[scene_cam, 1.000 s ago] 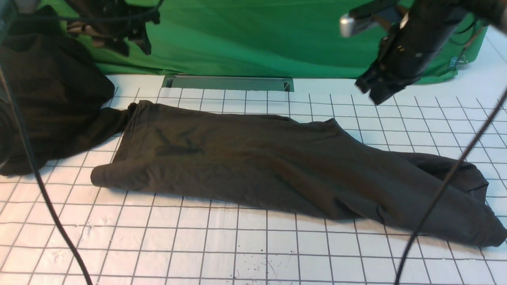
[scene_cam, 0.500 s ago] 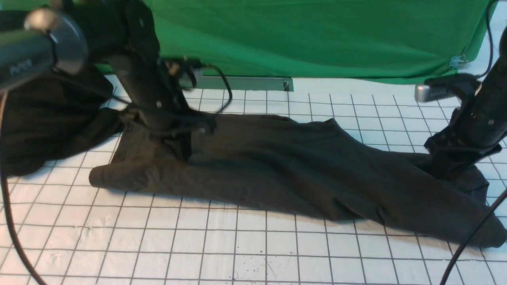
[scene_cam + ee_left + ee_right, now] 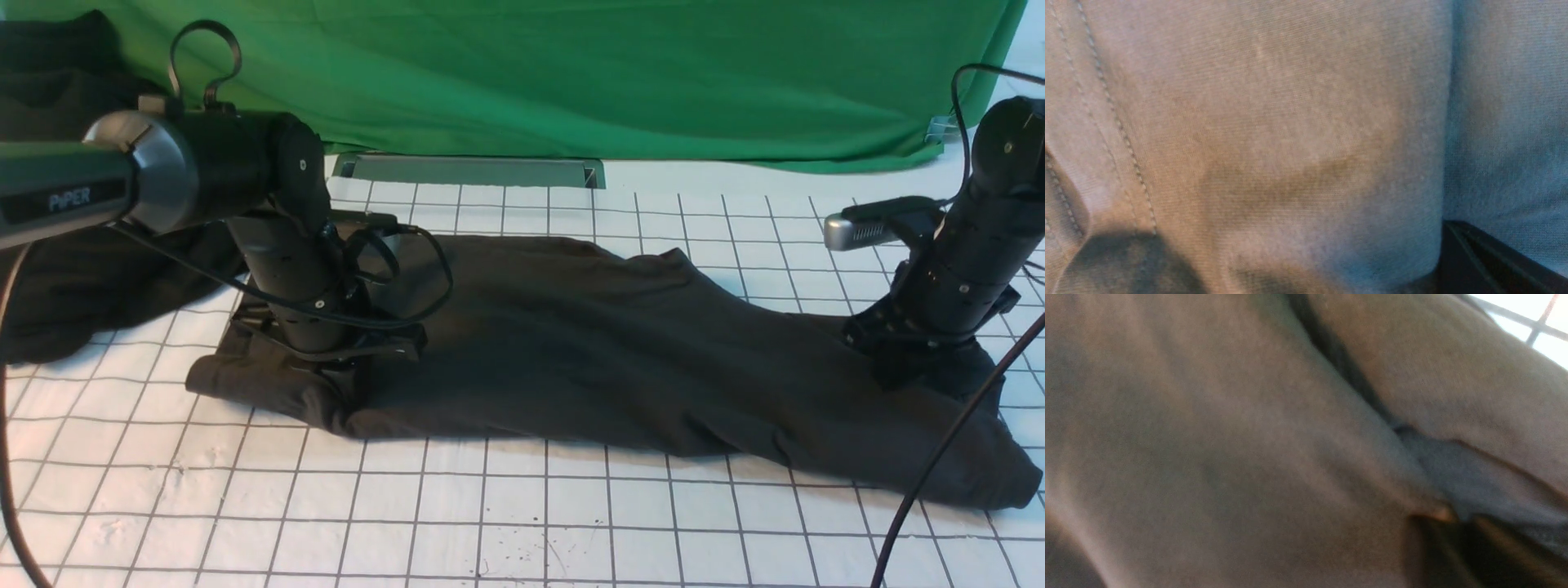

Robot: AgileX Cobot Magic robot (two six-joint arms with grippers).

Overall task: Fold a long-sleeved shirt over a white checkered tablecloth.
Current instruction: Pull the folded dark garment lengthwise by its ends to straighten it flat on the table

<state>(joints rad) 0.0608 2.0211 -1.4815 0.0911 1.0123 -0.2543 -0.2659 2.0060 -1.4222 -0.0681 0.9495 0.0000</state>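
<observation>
My left gripper point(image 3: 339, 359) pinches the long-sleeved shirt point(image 3: 588, 343) at nine o'clock; my right gripper point(image 3: 902, 371), at three, I cannot tell. I'd lift both evenly.

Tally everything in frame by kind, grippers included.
Garments: 2 (shirt, black garment)
Cloths: 2 (tablecloth, green backdrop)
Grippers: 2 (left gripper, right gripper)
Metal slots: 1 (slot)
Total: 7

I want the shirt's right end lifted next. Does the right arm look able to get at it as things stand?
Likely yes: the right claw is down on that end of the long-sleeved shirt, nothing between them; whether it grips is hidden.
</observation>
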